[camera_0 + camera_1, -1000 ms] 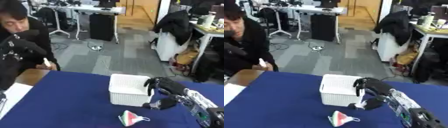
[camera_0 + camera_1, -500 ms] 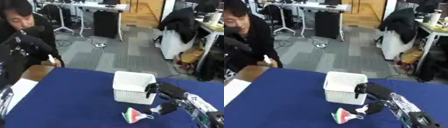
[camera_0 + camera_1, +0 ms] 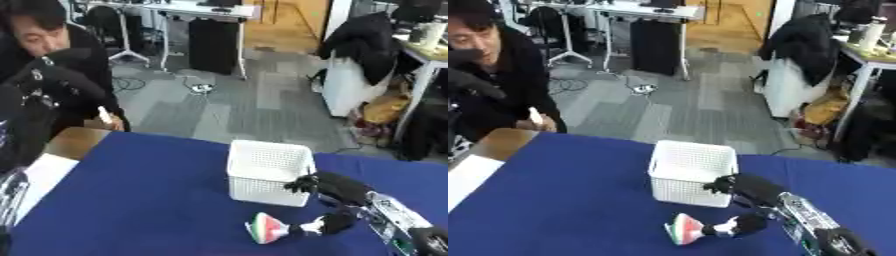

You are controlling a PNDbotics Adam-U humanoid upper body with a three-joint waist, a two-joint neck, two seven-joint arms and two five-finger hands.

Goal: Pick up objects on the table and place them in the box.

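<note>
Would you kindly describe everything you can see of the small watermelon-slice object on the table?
The watermelon slice is a small wedge, like a toy: red flesh, a white band, a green rind. It lies on its side on the blue tablecloth, in front of the white perforated basket and apart from it. The right hand reaches it from the right, a fingertip at or very near its edge; whether they touch I cannot tell.

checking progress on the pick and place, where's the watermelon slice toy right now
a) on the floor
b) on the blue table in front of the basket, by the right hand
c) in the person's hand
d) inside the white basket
b: the watermelon slice toy lies on the blue table just in front of the white basket, with the right hand beside it.
</note>
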